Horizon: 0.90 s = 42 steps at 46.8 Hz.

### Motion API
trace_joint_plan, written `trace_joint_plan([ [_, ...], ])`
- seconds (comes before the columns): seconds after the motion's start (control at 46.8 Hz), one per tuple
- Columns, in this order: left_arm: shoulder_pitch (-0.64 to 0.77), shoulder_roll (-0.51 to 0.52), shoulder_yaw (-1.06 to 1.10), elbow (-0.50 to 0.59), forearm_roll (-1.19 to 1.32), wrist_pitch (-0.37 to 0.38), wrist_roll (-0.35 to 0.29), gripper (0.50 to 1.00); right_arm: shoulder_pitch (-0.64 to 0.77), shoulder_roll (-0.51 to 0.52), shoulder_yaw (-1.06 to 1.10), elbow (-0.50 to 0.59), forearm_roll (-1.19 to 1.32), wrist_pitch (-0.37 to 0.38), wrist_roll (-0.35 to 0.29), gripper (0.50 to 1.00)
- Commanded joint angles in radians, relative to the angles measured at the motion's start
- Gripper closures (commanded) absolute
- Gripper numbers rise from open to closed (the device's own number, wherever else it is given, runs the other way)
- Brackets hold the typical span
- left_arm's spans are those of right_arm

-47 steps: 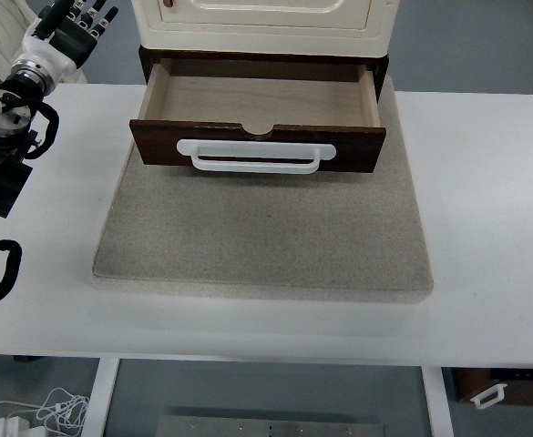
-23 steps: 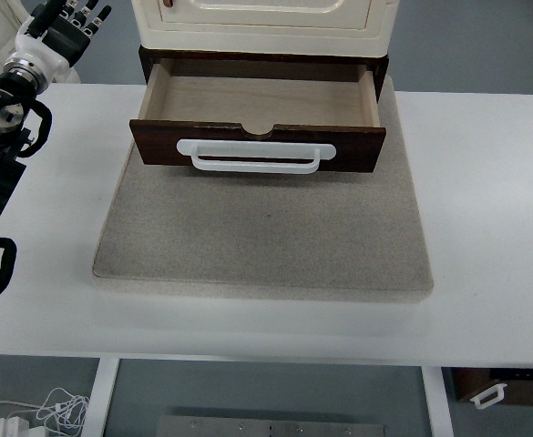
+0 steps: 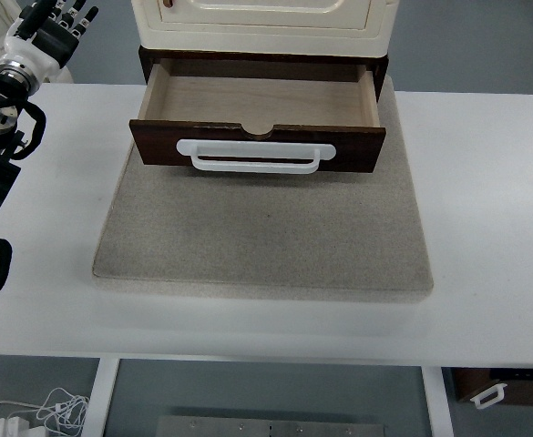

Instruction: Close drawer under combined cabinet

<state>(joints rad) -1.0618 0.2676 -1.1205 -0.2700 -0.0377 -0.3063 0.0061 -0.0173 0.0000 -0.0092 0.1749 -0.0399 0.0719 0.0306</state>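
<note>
Drawer (image 3: pixel 258 123) is fully pulled out from under the cream cabinet (image 3: pixel 264 23), its dark front panel well forward of the cabinet base, inside bare as far as I can see. White bar handle (image 3: pixel 256 157) sits centred on that front, just below the small notch in the top edge. The whole unit stands at the far edge of a grey mat (image 3: pixel 264 232) on the white table (image 3: pixel 485 228). Left hand (image 3: pixel 52 20) is up at the far left corner, well apart from the drawer and to the left of the cabinet, over the table edge; fingers look loosely spread and hold nothing, though part of the hand is cut by the frame edge. Right hand is not in view. The left hand is drawing away from the drawer: no contact with the drawer yet, closing not started. Next move, as I judge it: bring the left hand across to the drawer front, palm or fingertips flat on the panel near the handle, close to centre, then push straight back toward the cabinet. An off-centre push risks skewing the drawer in its runners or sliding the cabinet on the mat. No grasp needed; a flat push should do it.
</note>
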Motion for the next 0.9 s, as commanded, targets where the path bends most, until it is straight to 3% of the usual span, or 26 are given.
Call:
trace_joint_plan([
  [0.0, -0.004, 0.001, 0.033, 0.0, -0.002, -0.001, 0.0, 0.504, 0.0, 0.0, 0.0, 0.0, 0.0, -0.001, 0.0, 0.548],
  [0.726, -0.055, 0.015, 0.044, -0.034, -0.001, -0.002, -0.015, 0.504, 0.0, 0.0, 0.0, 0.0, 0.0, 0.0, 0.0, 0.548],
  [0.875, -0.066, 0.058, 0.044, -0.104, 0.002, -0.002, -0.015, 0.504, 0.0, 0.0, 0.0, 0.0, 0.0, 0.0, 0.0, 0.548],
])
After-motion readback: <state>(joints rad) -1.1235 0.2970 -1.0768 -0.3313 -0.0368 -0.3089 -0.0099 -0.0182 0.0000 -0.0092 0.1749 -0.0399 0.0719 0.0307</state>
